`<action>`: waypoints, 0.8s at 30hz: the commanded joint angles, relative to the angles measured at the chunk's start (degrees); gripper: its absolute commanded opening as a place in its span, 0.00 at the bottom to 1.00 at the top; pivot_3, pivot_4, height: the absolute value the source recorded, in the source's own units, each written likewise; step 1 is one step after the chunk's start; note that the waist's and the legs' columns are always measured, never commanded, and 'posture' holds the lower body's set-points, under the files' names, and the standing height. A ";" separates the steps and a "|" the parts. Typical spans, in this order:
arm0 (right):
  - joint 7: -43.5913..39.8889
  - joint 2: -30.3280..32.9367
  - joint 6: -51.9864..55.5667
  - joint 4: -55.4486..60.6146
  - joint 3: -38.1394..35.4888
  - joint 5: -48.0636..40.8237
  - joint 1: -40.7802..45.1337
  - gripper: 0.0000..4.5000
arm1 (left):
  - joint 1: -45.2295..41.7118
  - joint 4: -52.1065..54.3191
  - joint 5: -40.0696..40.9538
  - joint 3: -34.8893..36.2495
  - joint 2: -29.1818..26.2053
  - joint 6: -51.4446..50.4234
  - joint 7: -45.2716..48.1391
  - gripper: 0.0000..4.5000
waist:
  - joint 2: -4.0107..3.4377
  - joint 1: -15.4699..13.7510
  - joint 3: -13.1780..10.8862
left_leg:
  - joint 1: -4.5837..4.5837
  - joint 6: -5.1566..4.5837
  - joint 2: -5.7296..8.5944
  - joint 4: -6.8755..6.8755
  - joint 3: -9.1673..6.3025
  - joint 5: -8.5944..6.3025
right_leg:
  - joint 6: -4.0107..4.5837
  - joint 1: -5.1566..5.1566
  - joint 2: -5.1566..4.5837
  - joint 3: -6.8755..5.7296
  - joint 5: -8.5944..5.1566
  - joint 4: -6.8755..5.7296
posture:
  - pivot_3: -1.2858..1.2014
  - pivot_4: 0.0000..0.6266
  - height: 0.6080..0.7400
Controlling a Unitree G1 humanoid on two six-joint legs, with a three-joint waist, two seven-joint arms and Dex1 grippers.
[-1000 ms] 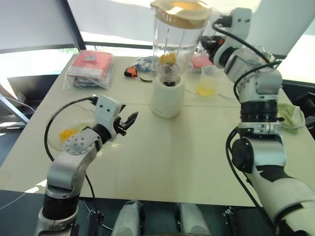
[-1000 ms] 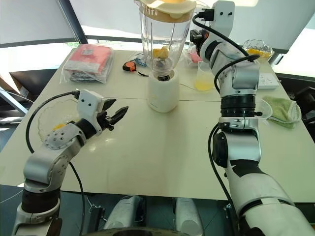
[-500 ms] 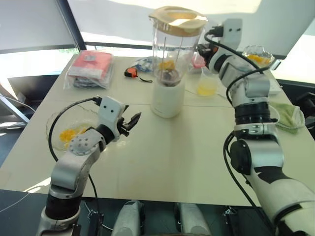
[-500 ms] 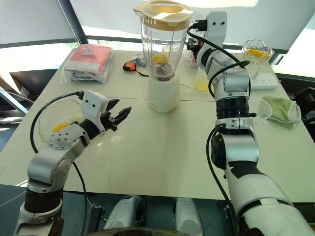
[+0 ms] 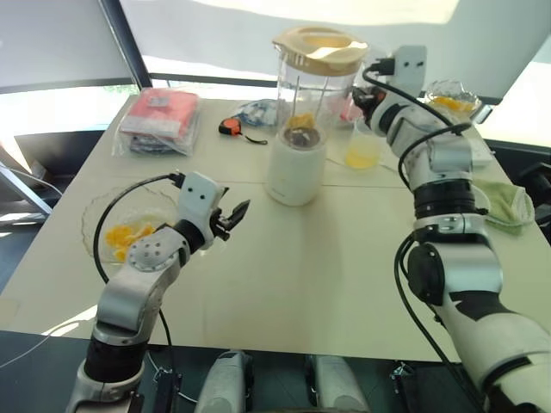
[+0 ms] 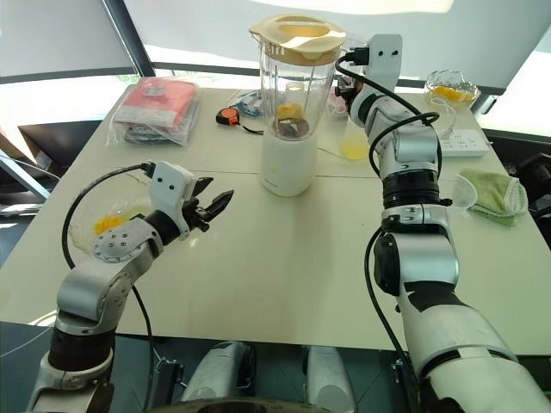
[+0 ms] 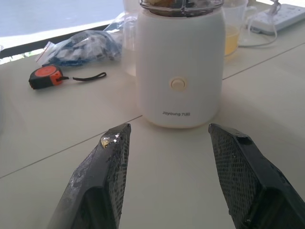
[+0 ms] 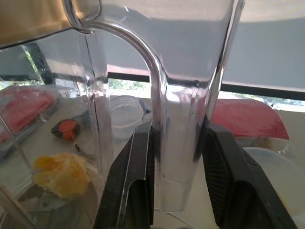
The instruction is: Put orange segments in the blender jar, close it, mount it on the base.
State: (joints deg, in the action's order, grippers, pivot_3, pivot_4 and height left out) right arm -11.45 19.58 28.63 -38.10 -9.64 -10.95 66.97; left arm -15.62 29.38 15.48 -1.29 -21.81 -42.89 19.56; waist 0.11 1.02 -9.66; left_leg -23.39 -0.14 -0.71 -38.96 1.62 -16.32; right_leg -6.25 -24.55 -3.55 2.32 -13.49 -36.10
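Right wrist view is showing the right gripper pinching the blender jar by its clear handle, orange segments lying inside beside the fingers. Left wrist view is showing the left gripper spread and empty, the base standing just ahead between its fingertips, the jar sitting on top

The blender jar has sunk down onto the base.

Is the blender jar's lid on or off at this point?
On. A cream lid covers the top of the upright blender jar, which sits on the base.
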 commanded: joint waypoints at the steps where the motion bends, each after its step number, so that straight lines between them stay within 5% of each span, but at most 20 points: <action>1: 1.00 1.21 0.11 -0.57 -0.11 1.13 1.96 0.20 | -0.99 1.02 -0.49 -0.03 -0.06 1.75 -0.01 0.60 | 0.00 -0.02 0.00 | 0.00 0.00 0.00 0.00 0.00 0.00 | 0.00 0.00 0.00 0.00 0.00 0.00 | 0.52 0.24 1.00; 15: 15.16 -5.67 16.47 25.10 0.24 2.90 -7.88 0.20 | -2.48 -0.50 -1.30 -0.48 -0.79 2.13 0.81 0.60 | 0.00 -0.13 0.00 | -0.01 0.00 -0.01 0.00 -0.04 0.00 | 0.03 0.00 -0.04 -0.02 -0.02 0.00 | 0.52 0.24 1.00; 24: 12.59 -5.98 18.46 25.65 3.20 2.99 -9.47 0.20 | -3.58 -1.67 -1.68 -0.74 -0.69 2.38 1.59 0.60 | 0.01 0.05 0.00 | 0.00 0.00 -0.01 0.00 -0.04 0.00 | 0.03 0.00 -0.01 -0.03 -0.01 0.00 | 0.52 0.24 1.00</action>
State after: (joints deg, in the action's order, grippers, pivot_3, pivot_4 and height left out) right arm 2.75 13.15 45.33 -11.92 -7.93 -8.22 58.38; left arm -18.09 27.04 14.20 -1.58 -22.40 -41.80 21.05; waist 0.12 1.07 -9.66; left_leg -23.39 -0.14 -0.72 -38.95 1.58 -16.32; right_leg -6.23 -24.55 -3.56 2.29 -13.51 -36.10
